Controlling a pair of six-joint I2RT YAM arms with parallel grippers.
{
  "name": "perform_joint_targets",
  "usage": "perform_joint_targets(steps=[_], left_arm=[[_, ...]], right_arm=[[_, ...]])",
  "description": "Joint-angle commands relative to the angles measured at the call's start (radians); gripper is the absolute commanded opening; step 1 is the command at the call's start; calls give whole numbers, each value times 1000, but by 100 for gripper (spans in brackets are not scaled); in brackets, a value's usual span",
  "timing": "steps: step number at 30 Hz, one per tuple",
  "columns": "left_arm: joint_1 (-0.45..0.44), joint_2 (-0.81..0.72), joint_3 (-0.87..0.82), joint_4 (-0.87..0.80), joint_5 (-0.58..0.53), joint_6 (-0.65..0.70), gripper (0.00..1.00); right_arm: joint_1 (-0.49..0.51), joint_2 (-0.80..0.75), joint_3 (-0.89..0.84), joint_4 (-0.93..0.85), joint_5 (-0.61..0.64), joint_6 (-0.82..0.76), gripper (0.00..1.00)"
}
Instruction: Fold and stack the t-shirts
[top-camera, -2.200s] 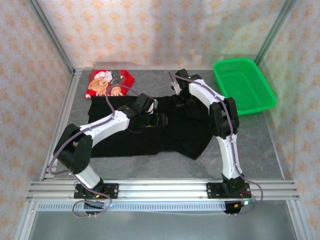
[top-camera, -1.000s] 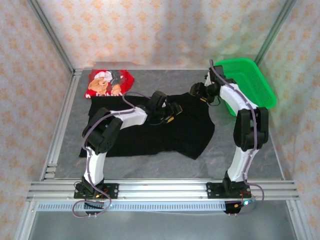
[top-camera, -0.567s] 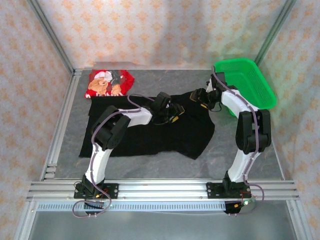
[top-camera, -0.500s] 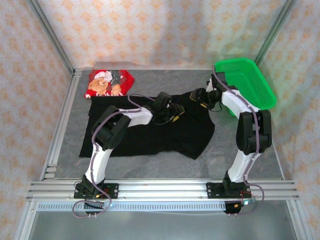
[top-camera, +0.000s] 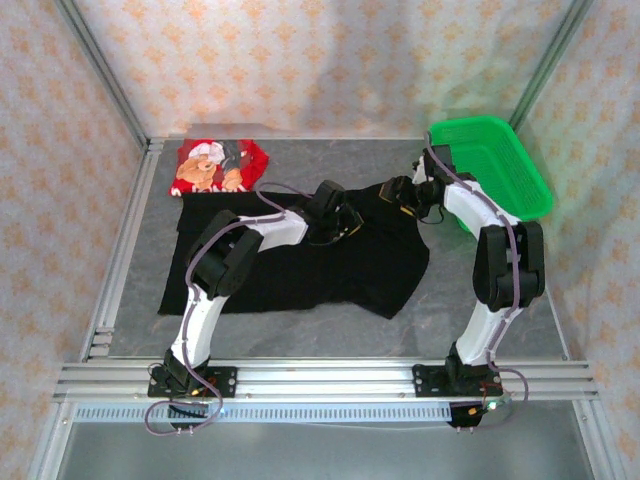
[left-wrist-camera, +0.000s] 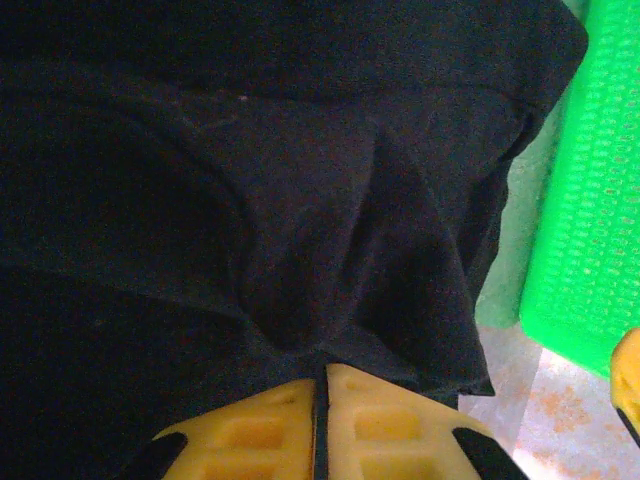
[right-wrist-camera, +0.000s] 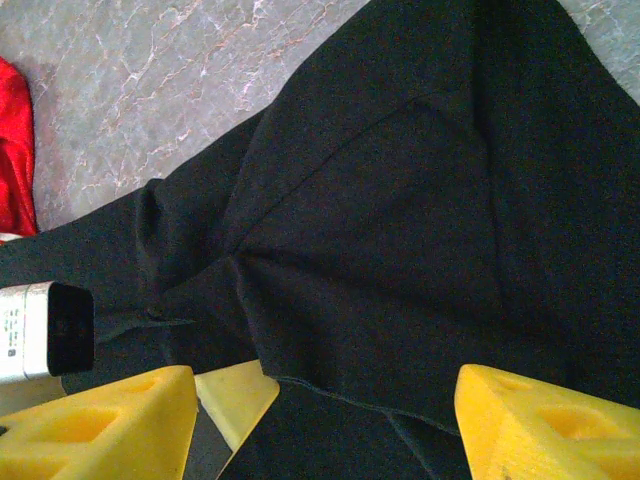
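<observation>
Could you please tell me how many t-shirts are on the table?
2: the black t-shirt spread across the middle, the red t-shirt in the far-left corner. Others could be hidden beneath.

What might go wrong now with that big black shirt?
The left gripper is shut on just a small pinch of the large black cloth t-shirt; it may slip out or bunch the fabric. The right gripper hangs open, so a lift might be lopsided. The green plastic mesh basket sits close and might snag the hem.

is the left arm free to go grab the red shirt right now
Probably not yet: the left gripper is shut on the black shirt and must let go first. The red shirt itself lies uncovered.
</observation>
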Motion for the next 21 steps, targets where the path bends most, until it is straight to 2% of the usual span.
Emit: perform_joint_targets(steps=[1,16,21], left_arm=[[-9,13,26,-59,-43,20,2],[-8,-125,0,-128,-109,124,0],[-8,-113,-42,-30,-64,78,2]], right_arm=[[-5,-45,-15,7,7,-6,69],[-6,-66,-30,16,19,-8,69],[-8,-65,-32,17,19,-8,69]])
